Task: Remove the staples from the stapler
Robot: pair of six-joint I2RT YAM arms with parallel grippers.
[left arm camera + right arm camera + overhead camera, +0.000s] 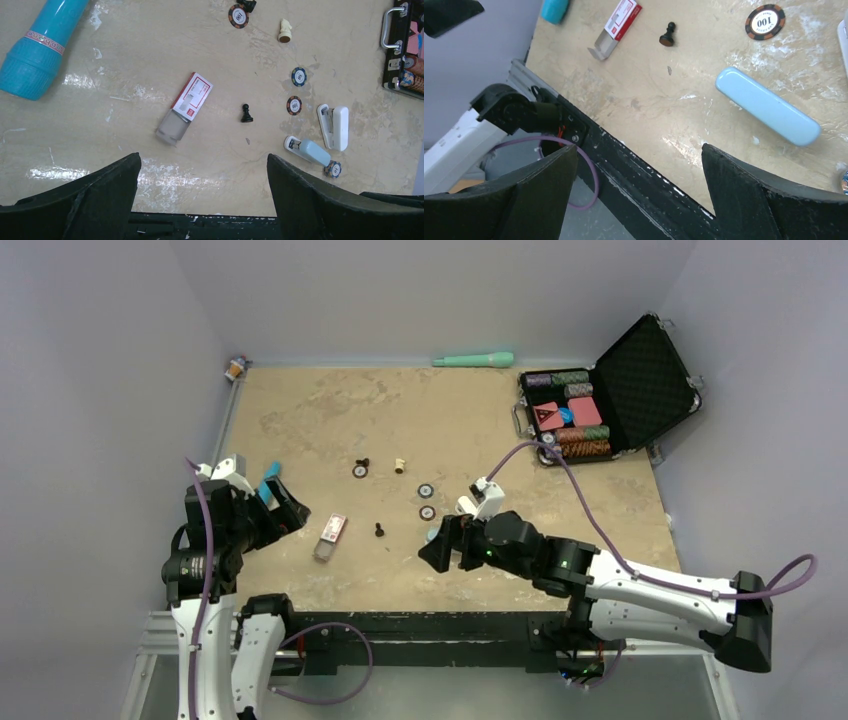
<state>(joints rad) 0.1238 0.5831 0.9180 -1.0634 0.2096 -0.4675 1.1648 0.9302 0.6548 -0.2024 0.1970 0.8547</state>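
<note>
tabletop (450,420) bears stapler (767,106) just ahead of right gripper (639,152).

Left wrist view: you've got the pale blue part (310,151) hemmed in, with the white part (336,127) at 2 o'clock, a chip (333,169) just beside it at 4, a second chip (294,105) at 11 and the pawn (246,113) at 10. Bare table (225,165) at 8 leaves you room.

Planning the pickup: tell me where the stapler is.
Left wrist view, lower right: the stapler lies on the table, right of the black pawn and a poker chip.
</note>
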